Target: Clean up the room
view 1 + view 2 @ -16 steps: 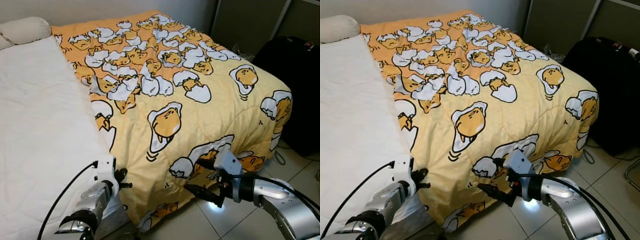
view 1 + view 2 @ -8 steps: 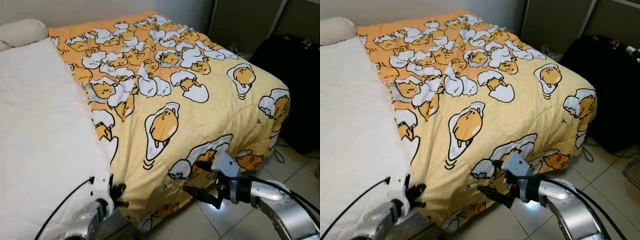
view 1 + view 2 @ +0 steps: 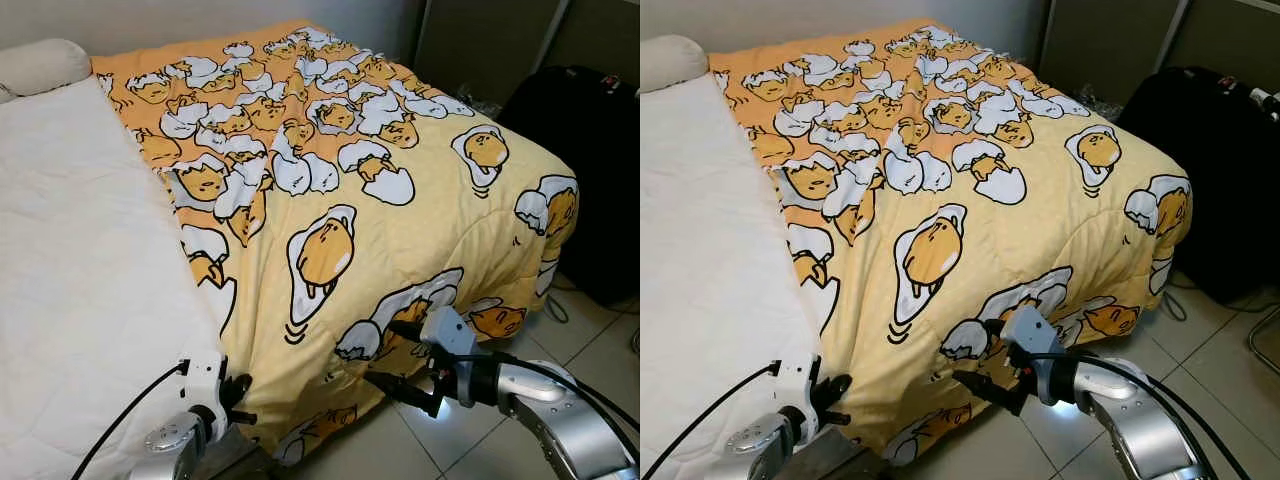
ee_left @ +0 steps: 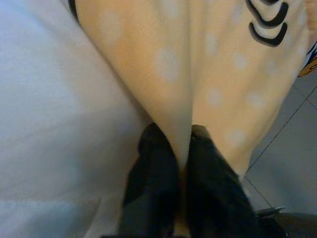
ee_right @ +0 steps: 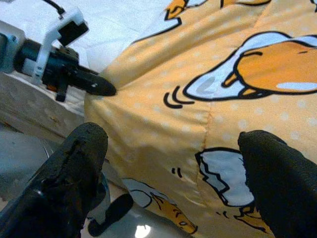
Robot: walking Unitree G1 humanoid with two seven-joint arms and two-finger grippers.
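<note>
You are pinching yellow blanket edge with left gripper for pulling; right gripper, fingers spread wide, is waiting beside hanging side.

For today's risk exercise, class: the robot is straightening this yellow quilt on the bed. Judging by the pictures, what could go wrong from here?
1. The left pincer pinches only a thin fold of the quilt at its edge; a pull may slip it free.
2. The right pincer is open beside the hanging quilt, gripping nothing, so a one-sided pull may skew the quilt.
3. A cable lies on the floor near the black bag; a step could snag it.
</note>
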